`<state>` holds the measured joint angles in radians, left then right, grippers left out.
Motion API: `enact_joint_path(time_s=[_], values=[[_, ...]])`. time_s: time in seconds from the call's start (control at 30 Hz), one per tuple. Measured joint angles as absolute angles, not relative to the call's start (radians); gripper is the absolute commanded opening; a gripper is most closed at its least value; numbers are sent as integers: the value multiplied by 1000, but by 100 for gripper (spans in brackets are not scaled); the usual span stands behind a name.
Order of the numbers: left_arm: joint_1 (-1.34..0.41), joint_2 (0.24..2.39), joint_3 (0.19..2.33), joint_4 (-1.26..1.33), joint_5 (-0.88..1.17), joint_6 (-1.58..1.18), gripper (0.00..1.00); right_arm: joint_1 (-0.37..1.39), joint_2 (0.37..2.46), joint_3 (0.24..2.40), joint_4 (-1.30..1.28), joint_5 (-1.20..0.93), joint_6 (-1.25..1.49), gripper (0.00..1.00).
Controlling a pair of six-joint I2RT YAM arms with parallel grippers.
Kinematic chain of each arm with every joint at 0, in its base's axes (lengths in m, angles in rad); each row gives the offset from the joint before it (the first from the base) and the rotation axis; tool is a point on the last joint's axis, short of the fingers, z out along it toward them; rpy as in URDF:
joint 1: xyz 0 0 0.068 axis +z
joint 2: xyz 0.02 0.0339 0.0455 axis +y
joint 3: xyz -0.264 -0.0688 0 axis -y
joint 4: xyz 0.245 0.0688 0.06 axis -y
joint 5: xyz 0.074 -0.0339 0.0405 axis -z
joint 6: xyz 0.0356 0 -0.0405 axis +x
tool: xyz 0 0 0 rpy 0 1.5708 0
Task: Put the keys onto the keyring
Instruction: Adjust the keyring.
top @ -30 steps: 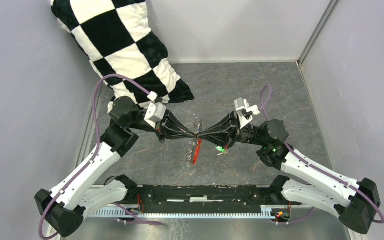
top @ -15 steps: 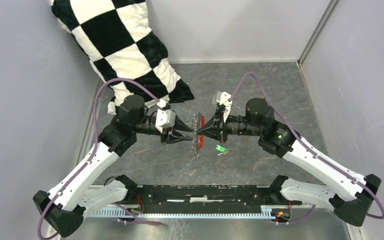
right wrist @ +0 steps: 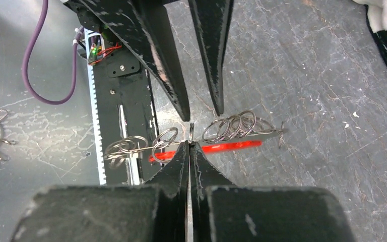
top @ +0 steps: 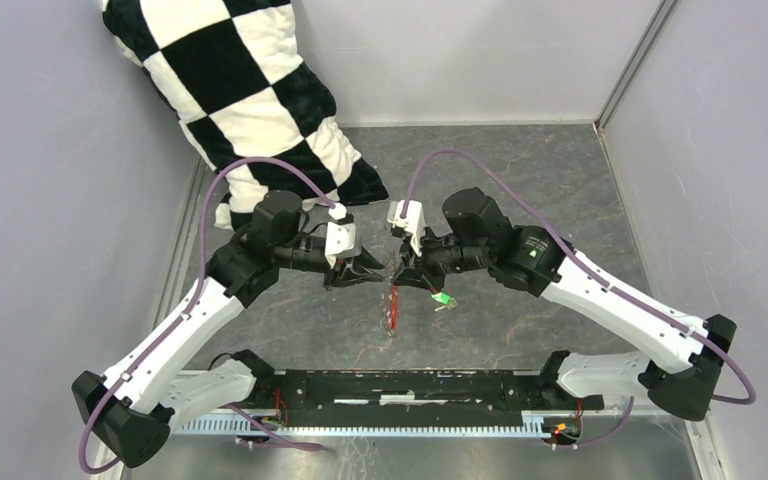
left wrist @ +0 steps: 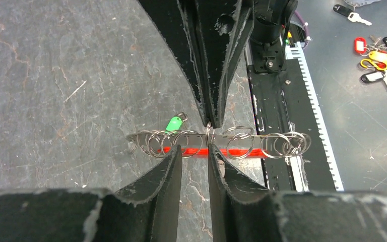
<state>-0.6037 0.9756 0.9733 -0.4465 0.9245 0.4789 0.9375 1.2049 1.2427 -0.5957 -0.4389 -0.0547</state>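
The keyring is a row of silvery rings [left wrist: 232, 143] joined to a red tag [left wrist: 242, 152]. It also shows in the right wrist view [right wrist: 232, 126] and, by its red tag, in the top view [top: 393, 305]. My right gripper [right wrist: 190, 145] is shut on one thin ring at the middle of the row. My left gripper [left wrist: 192, 154] faces it, open, with its fingertips [left wrist: 174, 156] either side of that ring and holding nothing. The green-headed key [top: 442, 298] lies on the table just right of the tag, and it shows behind the rings in the left wrist view [left wrist: 174, 123].
A black-and-white checkered cushion [top: 240, 90] leans at the back left. Grey walls close in the table on three sides. The black base rail [top: 410, 385] runs along the near edge. Other loose keys [left wrist: 378, 50] lie beyond the rail.
Both wrists have come down and turned. The right gripper has turned in place at the keyring. The red tag now hangs lower than half a second ago. The green key has not moved.
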Motion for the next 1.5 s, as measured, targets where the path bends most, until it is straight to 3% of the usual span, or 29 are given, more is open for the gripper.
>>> enact_joint_path(time_s=[0.6,0.8,0.9,0.93,1.03,1.2,1.5], values=[[-604,989,973,-504,1022,513,28,974,1284,1332,-659,-435,-85,1],[-604,991,973,-516,1019,543,4,979,1289,1341,-664,-447,-84,1],[-604,994,973,-521,1014,561,2,981,1290,1341,-669,-447,-84,1],[-604,994,973,-524,1014,567,2,981,1290,1341,-669,-447,-84,2],[-604,994,974,-532,1021,600,2,981,1289,1341,-668,-448,-78,25],[-604,992,976,-598,1058,693,2,979,1243,1327,-615,-450,-54,40],[-604,966,1021,-550,1248,747,2,882,941,1122,-401,-443,64,43]])
